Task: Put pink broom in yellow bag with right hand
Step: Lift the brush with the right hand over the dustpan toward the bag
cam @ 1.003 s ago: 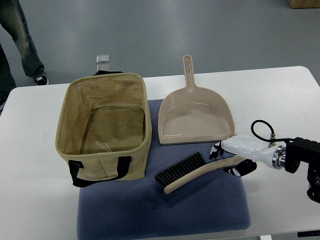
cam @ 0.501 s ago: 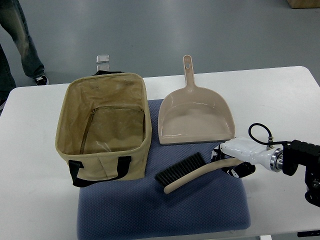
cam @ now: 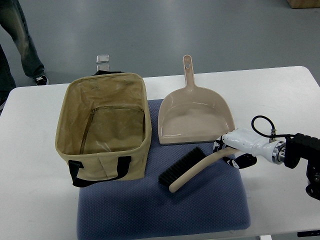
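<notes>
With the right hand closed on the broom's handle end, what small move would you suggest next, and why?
Probably lift a little: the right hand grips the broom, whose bristle end still seems low over the blue mat, and the yellow bag has tall walls to clear.

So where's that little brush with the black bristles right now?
In the top view the brush lies on the blue mat, right of the yellow bag and just below the dustpan; the right hand grips its handle end.
</notes>
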You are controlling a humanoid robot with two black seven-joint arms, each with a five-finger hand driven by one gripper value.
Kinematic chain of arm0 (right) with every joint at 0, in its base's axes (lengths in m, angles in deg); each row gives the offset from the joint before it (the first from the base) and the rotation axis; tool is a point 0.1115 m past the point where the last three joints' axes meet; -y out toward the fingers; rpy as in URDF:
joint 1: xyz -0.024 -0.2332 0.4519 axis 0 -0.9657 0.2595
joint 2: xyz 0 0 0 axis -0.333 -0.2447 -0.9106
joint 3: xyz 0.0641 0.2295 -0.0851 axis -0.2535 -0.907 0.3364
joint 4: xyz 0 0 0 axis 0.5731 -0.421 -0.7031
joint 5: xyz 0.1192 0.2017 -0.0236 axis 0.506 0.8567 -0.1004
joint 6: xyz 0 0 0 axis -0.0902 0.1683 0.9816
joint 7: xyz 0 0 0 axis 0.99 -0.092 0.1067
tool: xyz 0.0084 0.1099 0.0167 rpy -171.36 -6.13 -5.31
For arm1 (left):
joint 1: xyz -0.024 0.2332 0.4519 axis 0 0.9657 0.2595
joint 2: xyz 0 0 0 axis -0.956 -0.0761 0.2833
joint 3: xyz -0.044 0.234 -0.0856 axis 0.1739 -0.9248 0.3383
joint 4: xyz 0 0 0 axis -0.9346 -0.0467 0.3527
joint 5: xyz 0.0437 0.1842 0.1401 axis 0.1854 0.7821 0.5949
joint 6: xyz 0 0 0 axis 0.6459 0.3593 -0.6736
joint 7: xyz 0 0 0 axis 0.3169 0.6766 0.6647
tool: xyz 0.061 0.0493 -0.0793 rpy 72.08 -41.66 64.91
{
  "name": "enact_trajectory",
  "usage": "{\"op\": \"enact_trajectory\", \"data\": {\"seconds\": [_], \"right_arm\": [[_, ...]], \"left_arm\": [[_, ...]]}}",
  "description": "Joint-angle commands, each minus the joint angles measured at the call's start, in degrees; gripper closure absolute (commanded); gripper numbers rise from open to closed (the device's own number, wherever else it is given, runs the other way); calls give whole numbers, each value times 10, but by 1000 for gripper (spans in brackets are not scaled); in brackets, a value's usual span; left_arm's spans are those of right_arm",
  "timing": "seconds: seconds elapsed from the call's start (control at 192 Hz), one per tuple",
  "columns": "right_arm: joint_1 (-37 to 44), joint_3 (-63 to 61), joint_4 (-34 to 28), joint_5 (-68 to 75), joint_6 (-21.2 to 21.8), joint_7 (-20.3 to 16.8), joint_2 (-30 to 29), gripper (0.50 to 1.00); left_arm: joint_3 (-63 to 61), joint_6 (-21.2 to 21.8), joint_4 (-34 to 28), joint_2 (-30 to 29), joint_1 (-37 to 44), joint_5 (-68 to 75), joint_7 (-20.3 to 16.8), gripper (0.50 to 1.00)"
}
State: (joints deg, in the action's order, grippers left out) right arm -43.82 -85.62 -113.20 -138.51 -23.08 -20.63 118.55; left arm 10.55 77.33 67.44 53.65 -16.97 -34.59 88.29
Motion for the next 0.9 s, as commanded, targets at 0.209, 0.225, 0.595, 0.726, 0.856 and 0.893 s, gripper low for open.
{"op": "enact_trajectory", "data": {"seconds": [0.209, 0.225, 0.595, 0.726, 0.856, 0.893], "right_arm": [[12, -71, -1, 21, -32, 7, 56, 1000], [13, -72, -1, 22, -33, 8, 57, 1000], [68, -110, 1, 89, -46, 9, 100, 1000], [139, -110, 15, 136, -34, 6, 104, 1000], [208, -109, 33, 145, 9, 5, 95, 1000], [225, -108, 37, 145, 17, 4, 90, 1000]], "left_arm": [[0, 0, 0, 0, 0, 0, 0, 500], [0, 0, 0, 0, 0, 0, 0, 500], [0, 0, 0, 0, 0, 0, 0, 500], [0, 0, 0, 0, 0, 0, 0, 500], [0, 0, 0, 0, 0, 0, 0, 500], [0, 0, 0, 0, 0, 0, 1, 500]]}}
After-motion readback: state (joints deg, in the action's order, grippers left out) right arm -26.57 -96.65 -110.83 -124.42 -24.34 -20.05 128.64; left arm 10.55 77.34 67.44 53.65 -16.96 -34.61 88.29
